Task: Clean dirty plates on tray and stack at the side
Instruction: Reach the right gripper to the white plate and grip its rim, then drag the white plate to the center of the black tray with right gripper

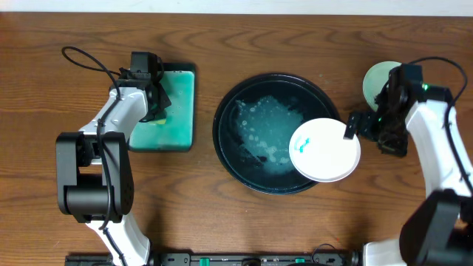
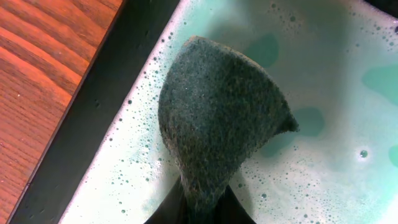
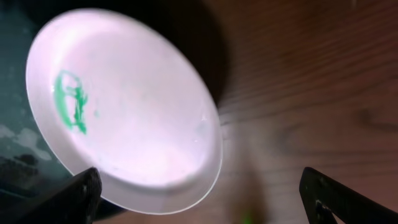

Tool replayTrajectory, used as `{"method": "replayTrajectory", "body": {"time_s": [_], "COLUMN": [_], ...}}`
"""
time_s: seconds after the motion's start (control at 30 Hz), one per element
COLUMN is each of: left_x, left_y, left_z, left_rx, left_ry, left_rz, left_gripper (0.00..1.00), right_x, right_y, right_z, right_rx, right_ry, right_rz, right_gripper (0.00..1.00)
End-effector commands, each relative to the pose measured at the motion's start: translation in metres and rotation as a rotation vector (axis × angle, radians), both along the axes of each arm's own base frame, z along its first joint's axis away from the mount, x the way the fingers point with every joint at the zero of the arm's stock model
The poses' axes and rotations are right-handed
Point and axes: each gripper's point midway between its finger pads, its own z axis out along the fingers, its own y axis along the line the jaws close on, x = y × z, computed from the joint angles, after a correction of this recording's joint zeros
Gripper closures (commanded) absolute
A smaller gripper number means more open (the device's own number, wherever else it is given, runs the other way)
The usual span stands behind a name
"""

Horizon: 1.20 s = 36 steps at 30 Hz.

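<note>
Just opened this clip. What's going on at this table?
The left gripper pinches a dark sponge over the foamy rectangular tray. The right gripper is at the edge of a white plate with a teal smear. That plate overlaps the rim of the round black tray. The right fingers look spread, not clamped. A mint-green plate sits on the table behind that arm.

- Overhead: straight down, far, whole wooden tabletop.
- Left wrist: very close over rectangular teal-green tray.
- Right wrist: close on round white plate, shared with overhead.
</note>
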Motion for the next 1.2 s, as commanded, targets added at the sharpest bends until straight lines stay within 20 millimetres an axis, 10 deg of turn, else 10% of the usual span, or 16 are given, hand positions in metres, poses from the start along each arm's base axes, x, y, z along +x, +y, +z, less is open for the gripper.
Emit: {"method": "replayTrajectory", "body": {"time_s": [0.0, 0.23, 0.97, 1.17], "left_x": [0.003, 0.003, 0.004, 0.004], "left_y": [0.002, 0.002, 0.002, 0.002], "left_z": [0.001, 0.001, 0.001, 0.001], "left_rx": [0.003, 0.002, 0.002, 0.003], "left_ry": [-0.009, -0.010, -0.013, -0.013], "left_rz": [0.010, 0.010, 0.010, 0.010], "left_gripper": [0.93, 0.93, 0.93, 0.93], "right_x": [-0.015, -0.027, -0.021, -0.018], "right_y": [0.002, 0.008, 0.021, 0.021], "right_z": [-0.018, -0.053, -0.071, -0.073], "right_rx": [-0.004, 0.020, 0.041, 0.041], "right_ry": [0.039, 0.057, 0.011, -0.004], "right_rz": [-0.043, -0.090, -0.122, -0.131], "right_gripper": [0.01, 0.08, 0.25, 0.51]}}
